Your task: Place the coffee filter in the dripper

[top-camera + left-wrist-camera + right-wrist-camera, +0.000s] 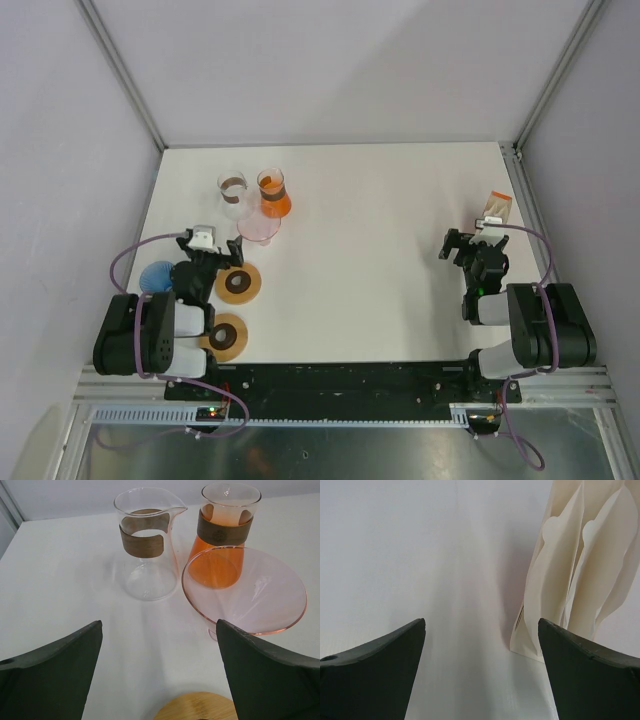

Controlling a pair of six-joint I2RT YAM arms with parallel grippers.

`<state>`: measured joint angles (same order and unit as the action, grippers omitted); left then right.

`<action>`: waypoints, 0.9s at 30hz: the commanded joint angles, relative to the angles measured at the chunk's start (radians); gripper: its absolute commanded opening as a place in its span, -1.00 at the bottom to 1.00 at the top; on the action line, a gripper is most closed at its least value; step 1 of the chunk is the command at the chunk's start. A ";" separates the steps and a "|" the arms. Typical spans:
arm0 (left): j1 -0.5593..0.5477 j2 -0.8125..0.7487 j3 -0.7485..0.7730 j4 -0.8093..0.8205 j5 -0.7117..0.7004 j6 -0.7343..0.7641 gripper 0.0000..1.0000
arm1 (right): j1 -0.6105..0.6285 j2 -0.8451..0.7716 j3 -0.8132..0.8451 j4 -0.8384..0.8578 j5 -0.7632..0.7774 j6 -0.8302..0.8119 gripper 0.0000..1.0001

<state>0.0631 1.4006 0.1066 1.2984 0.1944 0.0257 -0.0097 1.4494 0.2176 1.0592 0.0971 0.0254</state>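
Both grippers wide open, holding nothing.
The left gripper (159, 630) faces the pink dripper (245, 592) on the bench (380, 200). Far to the right, the coffee filter (580, 565) stands up just ahead of the right gripper (481, 625).

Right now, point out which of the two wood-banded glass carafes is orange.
The round-mouthed carafe behind the pink dripper: its lower half is orange; the spouted carafe on its left is clear.

Lab cell: white table (380, 250), framed walls (350, 60)
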 commanded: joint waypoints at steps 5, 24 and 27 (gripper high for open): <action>0.005 0.001 0.022 0.027 0.004 0.003 0.99 | 0.066 -0.075 0.066 -0.115 -0.011 -0.087 0.99; 0.108 -0.186 0.304 -0.527 0.195 -0.070 0.99 | 0.471 -0.278 0.550 -0.860 -0.121 -0.267 0.99; 0.155 -0.197 0.447 -0.710 0.346 -0.088 0.99 | 0.512 -0.296 0.629 -0.955 -0.131 -0.247 0.99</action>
<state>0.1673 1.2407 0.4038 0.8410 0.3504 -0.0242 0.4568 1.1980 0.7349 0.2836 -0.0101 -0.2302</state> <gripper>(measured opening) 0.996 0.993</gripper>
